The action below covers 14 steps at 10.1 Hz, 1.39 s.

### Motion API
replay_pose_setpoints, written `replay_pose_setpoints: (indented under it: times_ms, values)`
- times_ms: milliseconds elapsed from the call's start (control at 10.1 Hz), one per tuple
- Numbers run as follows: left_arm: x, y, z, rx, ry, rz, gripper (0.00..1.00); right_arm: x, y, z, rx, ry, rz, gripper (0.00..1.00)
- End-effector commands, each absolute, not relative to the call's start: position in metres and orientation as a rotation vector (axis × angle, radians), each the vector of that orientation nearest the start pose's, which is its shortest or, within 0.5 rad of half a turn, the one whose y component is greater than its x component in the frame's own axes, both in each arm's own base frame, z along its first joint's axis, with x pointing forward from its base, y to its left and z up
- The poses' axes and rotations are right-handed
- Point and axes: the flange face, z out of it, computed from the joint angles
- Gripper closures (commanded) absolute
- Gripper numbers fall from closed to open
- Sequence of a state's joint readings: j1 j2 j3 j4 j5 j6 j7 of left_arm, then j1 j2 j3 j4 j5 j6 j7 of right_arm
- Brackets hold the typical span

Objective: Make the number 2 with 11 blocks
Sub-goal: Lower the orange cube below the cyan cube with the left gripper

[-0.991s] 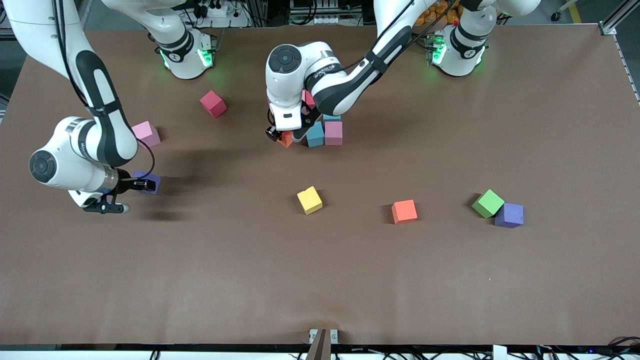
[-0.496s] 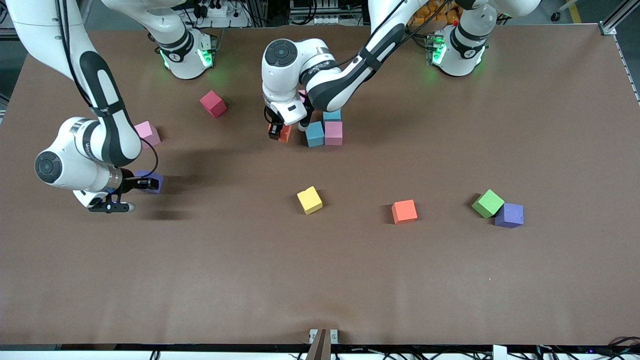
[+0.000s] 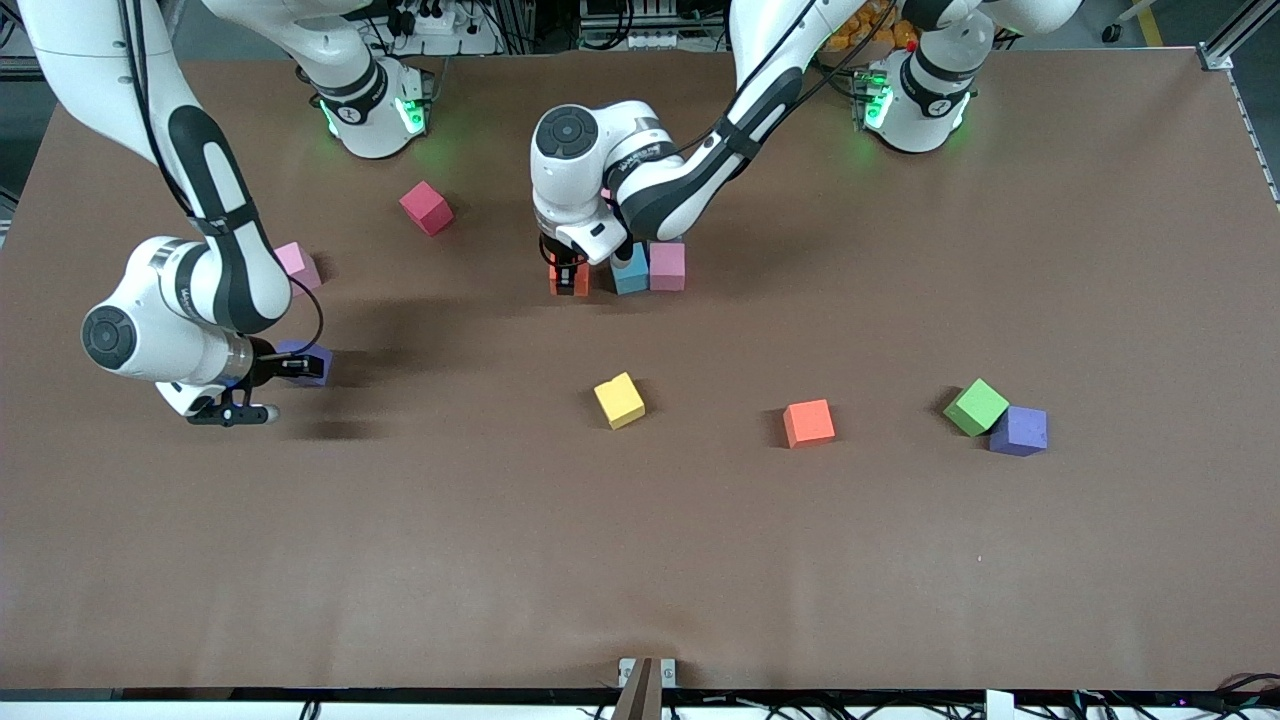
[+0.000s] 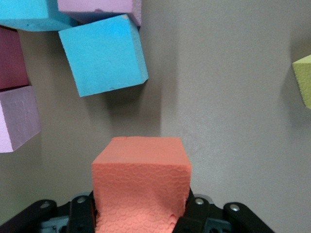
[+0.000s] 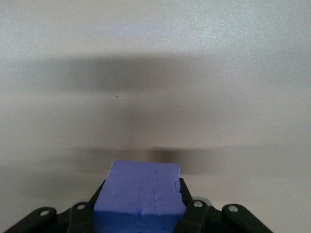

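My left gripper [image 3: 568,279] is shut on an orange block [image 4: 141,182] and holds it well above the table, beside a cluster of blocks, toward the right arm's end. The cluster shows a light blue block [image 3: 630,273] and a pink block [image 3: 667,265]. The left wrist view adds a second light blue block [image 4: 24,14], a crimson block [image 4: 10,58] and another pink block [image 4: 17,116]. My right gripper [image 3: 297,365] is shut on a purple block [image 5: 140,194] just over bare table near the right arm's end.
Loose blocks lie about: crimson [image 3: 426,207], pink [image 3: 297,264], yellow [image 3: 619,400], orange [image 3: 808,422], and green [image 3: 976,406] touching purple [image 3: 1018,430]. The left arm's wrist hangs over part of the cluster.
My left gripper has turned and shifted with the orange block, which now sits squarer beside the light blue block. My right gripper has drifted a little toward the table's middle with the purple block.
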<state>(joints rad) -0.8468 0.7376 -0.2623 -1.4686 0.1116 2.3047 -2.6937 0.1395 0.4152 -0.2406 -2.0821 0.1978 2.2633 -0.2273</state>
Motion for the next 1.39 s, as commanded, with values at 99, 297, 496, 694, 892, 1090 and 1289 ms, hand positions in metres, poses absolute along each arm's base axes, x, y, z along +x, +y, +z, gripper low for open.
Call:
replay_pose_setpoints:
  times_ms: [99, 297, 496, 694, 892, 1090, 1289]
  values:
    - [0.348, -0.643, 0.261, 2.114, 2.194, -0.155, 1.0, 0.559, -0.051, 0.209, -3.04, -0.001, 0.315, 1.0]
    - [0.338, -0.643, 0.244, 2.15, 2.199, -0.147, 1.0, 0.559, -0.051, 0.209, -3.039, 0.0, 0.314, 1.0]
    - [0.336, -0.642, 0.228, 2.168, 2.211, -0.137, 1.0, 0.559, -0.051, 0.209, -3.041, -0.001, 0.312, 1.0]
    - [0.323, -0.641, 0.216, 2.206, 2.212, -0.124, 1.0, 0.559, -0.051, 0.209, -3.04, 0.0, 0.312, 1.0]
    - [0.321, -0.638, 0.21, 2.214, 2.223, -0.116, 1.0, 0.559, -0.051, 0.209, -3.04, -0.001, 0.315, 1.0]
    - [0.322, -0.635, 0.206, 2.235, 2.203, -0.077, 1.0, 0.559, -0.05, 0.209, -3.039, 0.0, 0.317, 1.0]
    - [0.324, -0.634, 0.206, 2.232, 2.205, -0.072, 1.0, 0.559, -0.049, 0.209, -3.039, -0.002, 0.319, 1.0]
